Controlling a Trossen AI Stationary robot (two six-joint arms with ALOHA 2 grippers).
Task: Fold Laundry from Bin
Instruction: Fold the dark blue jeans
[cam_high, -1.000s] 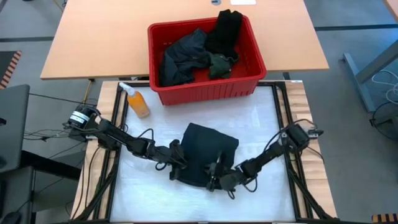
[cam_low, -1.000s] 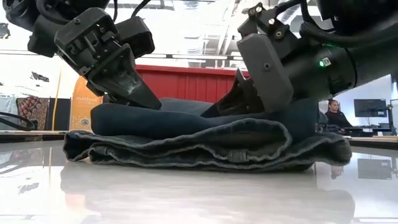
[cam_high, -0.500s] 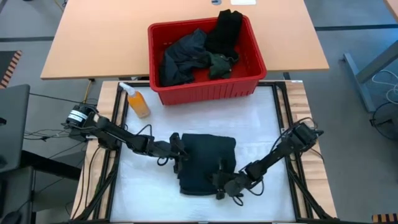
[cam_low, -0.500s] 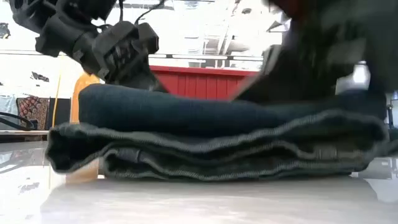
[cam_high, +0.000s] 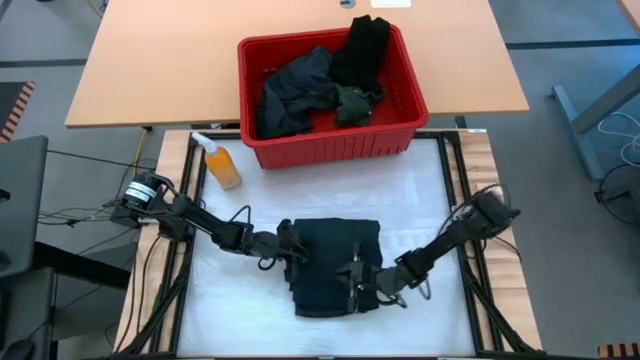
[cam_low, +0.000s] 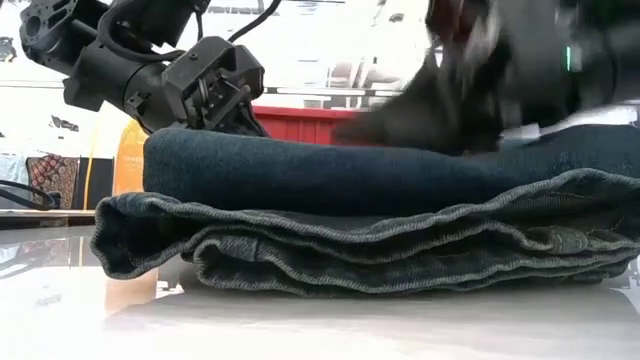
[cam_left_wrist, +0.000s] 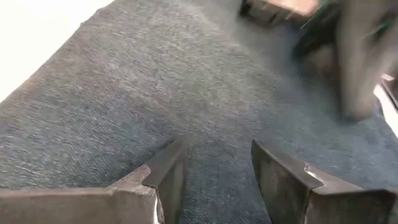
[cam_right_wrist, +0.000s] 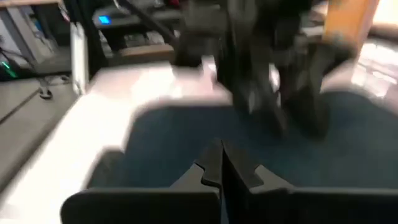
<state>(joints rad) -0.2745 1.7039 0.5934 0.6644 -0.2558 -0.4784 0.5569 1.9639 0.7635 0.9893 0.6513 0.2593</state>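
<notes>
Lying folded on the white table (cam_high: 420, 200), the jeans (cam_high: 335, 265) now make a neater, squarer block than a second ago, when their near edge trailed into a loose point toward the front of the table; that edge has since been drawn in, and the low view shows stacked layers with the hems lined up on the left. From that I judge the last fold of this piece is done or nearly so, and what remains for it is a smoothing pass and letting go. Behind it the bin (cam_high: 405, 95) stands at the table's far edge, well apart from the jeans, with the rest of the laundry (cam_high: 300, 90) heaped inside: a dark bundle, a black piece draped over the far wall and a scrap of green, none of it moved in the last second, so most of the task is still ahead. Beside the bin's left corner stands an orange bottle (cam_high: 221, 163), untouched. The left gripper (cam_high: 293, 247) rests on the left edge of the jeans, having slid inward from where it hung a second ago; its fingers (cam_left_wrist: 168, 174) are spread over the denim, one on each side of a bare strip of cloth, gripping nothing. The right gripper (cam_high: 357, 282) has moved onto the near right part of the jeans, blurred with motion, its fingers pressed together with no cloth visibly between them.
</notes>
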